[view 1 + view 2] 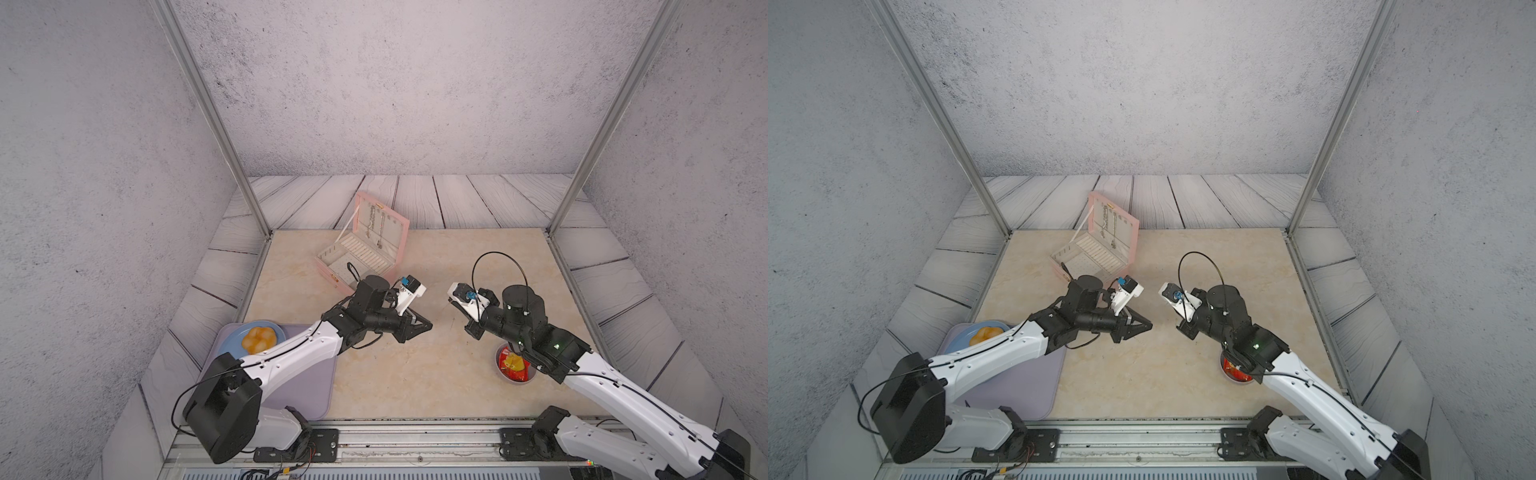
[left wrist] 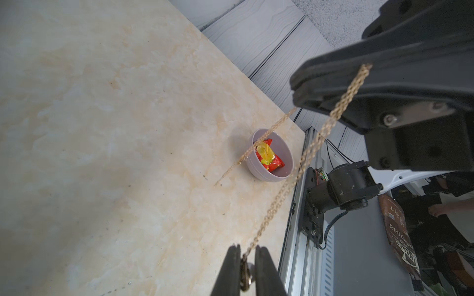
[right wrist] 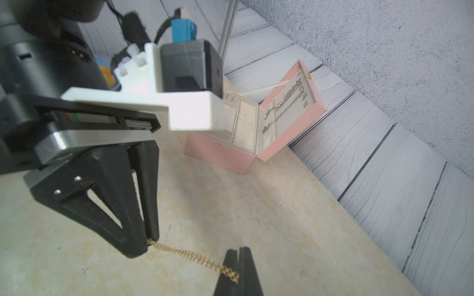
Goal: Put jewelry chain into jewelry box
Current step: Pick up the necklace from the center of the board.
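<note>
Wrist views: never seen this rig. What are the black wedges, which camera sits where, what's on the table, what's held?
Two robot arms stand at a table, each ending in a two-finger pincer. Both top views look down on the whole scene from overhead. Each wrist view comes from a camera riding on one arm. The black wedges are pincer fingers. The left gripper and right gripper are both shut on the jewelry chain, a thin gold one strung between them. On the marble tabletop: the open pink jewelry box, two silvery chains hanging in its lid; a bowl holding a red snack packet; a purple tray carrying a blue plate of yellow food.
</note>
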